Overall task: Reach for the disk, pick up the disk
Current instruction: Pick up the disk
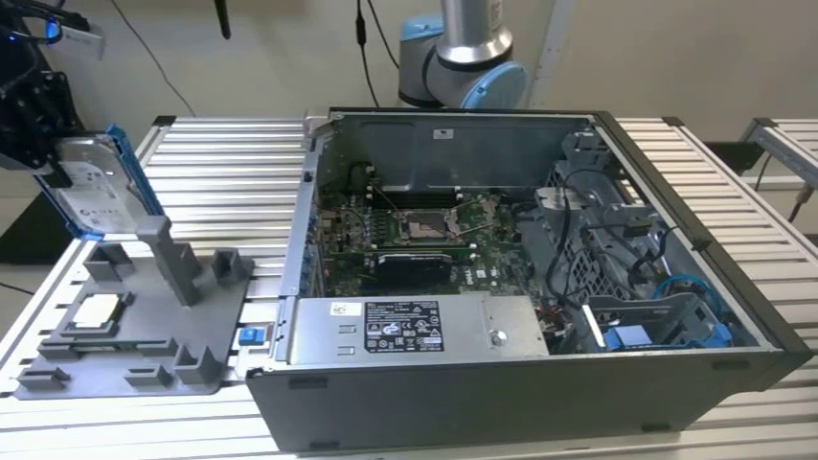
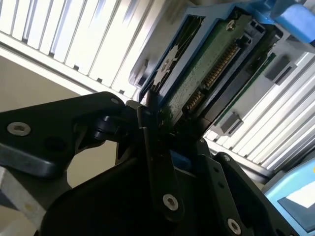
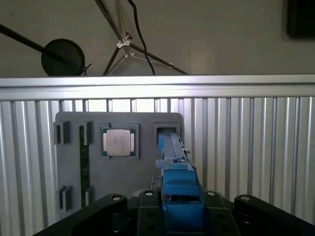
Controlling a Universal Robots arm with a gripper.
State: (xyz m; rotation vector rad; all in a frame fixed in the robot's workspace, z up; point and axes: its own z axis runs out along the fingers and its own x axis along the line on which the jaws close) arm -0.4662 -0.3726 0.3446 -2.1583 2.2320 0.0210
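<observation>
Second wrist view, nearest the lens: black gripper (image 2: 156, 115), jaws pinched narrow on one end of the disk (image 2: 206, 69). Green circuit-board face and connector row of the disk showing, blue bracket (image 2: 221, 11) along its edges, far end cut off by the frame. First wrist view: grip seen from above, disk edge-on, little but bracket to make out, fingertips hidden beneath it. Beyond, grey fixture (image 3: 123, 177) with a square silver chip (image 3: 118, 142) seated in one pocket. Exterior view: disk upright, slightly tilted, over the fixture's far end beside its tall post (image 1: 172, 254); touching the fixture or clear of it, impossible to tell. Gripper partly cropped at the frame edge. Past the fixture, toward the exterior view's right, open computer case (image 1: 511, 402).
</observation>
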